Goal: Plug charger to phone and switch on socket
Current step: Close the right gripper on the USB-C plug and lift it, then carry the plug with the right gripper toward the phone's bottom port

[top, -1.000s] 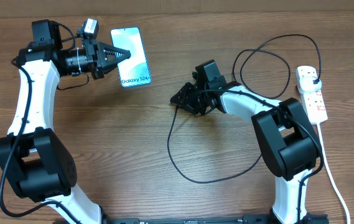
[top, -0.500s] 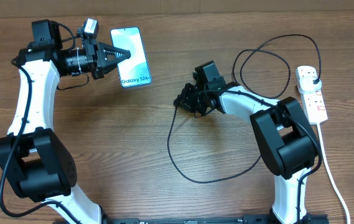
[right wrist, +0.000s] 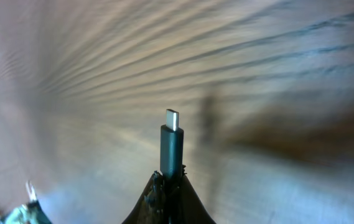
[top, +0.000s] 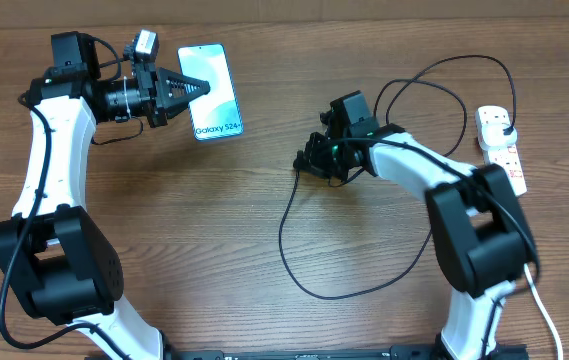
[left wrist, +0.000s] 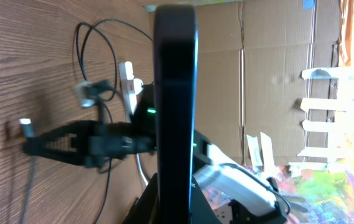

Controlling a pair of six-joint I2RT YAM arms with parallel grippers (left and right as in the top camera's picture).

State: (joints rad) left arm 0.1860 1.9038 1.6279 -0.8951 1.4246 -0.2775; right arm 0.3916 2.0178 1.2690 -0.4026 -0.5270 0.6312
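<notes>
The phone (top: pixel 214 95) is being held at the far left part of the table (top: pixel 214 250), clamped at its left edge by the left gripper (top: pixel 202 88). Well to its right, near the middle, the tip of the charger (top: pixel 286 235) is being gripped by the right gripper (top: pixel 302 163), its cable being looped nearward and behind. The socket (top: pixel 504 160) is lying on the table at the far right edge.

Table (right wrist: pixel 276 56) blurred around the charger (right wrist: pixel 171 146)
</notes>
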